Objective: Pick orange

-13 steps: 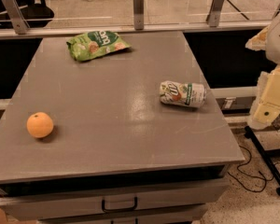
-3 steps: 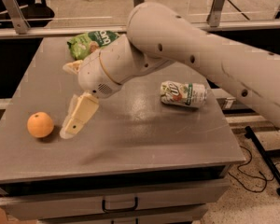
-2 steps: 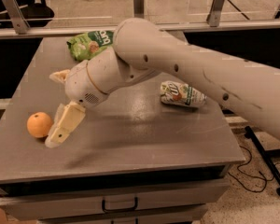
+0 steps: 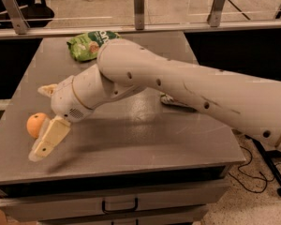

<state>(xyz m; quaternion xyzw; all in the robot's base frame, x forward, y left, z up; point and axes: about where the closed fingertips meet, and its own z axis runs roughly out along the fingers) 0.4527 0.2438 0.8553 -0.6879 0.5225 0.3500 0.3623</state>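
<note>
The orange (image 4: 35, 124) sits near the left edge of the grey table (image 4: 145, 144). My arm reaches across the table from the right. My gripper (image 4: 41, 121) is at the orange, open, with one cream finger (image 4: 49, 138) in front of the fruit and touching or nearly touching it. The other fingertip (image 4: 47, 90) shows behind it. The orange rests on the table between the two fingers and is not lifted.
A green chip bag (image 4: 89, 43) lies at the table's far edge. A fallen soda can (image 4: 175, 102) is mostly hidden behind my arm at the middle right. A metal rail with posts (image 4: 139, 3) runs behind the table. Drawers (image 4: 119, 204) are below the front edge.
My arm has swung in from the right across the table, and the gripper has moved left and down until its fingers stand on either side of the orange. The orange has not moved.
</note>
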